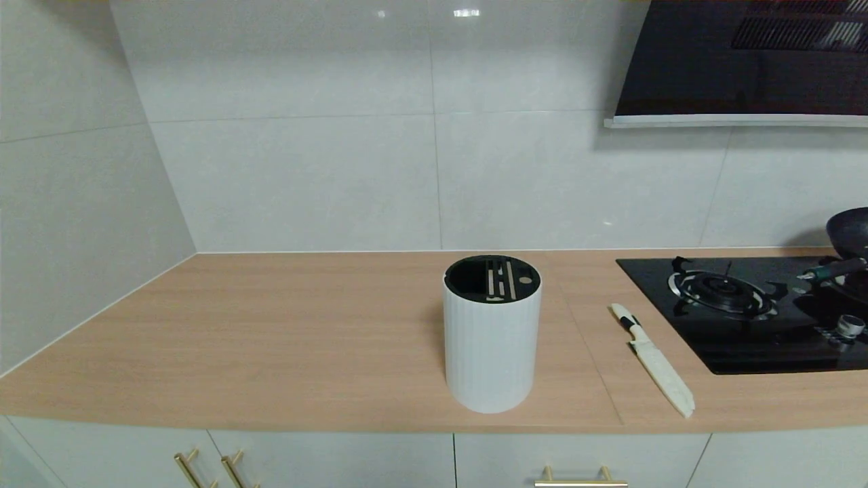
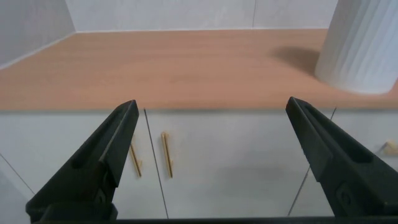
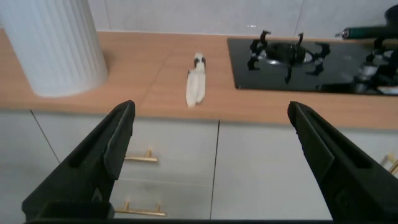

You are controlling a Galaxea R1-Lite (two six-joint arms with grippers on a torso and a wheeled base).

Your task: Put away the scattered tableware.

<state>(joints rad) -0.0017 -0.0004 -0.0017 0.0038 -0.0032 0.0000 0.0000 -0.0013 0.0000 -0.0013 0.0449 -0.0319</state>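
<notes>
A white ribbed cylindrical knife holder point(image 1: 492, 337) with a black slotted top stands near the front of the wooden countertop point(image 1: 285, 339). A cream-coloured knife point(image 1: 652, 358) with a black band on its handle lies flat to its right, beside the stove, blade toward the counter's front edge. In the left wrist view my left gripper point(image 2: 211, 162) is open, held in front of the cabinet doors below the counter edge, with the holder point(image 2: 364, 43) off to one side. My right gripper point(image 3: 211, 162) is also open, low before the cabinets, facing the knife point(image 3: 196, 87) and the holder point(image 3: 53, 46).
A black gas stove point(image 1: 753, 308) occupies the counter's right end, with a dark pan point(image 1: 847, 234) and its handle at the far right. A range hood point(image 1: 739, 64) hangs above. Cabinet doors with gold handles point(image 1: 580, 478) sit under the counter. Tiled walls close the back and left.
</notes>
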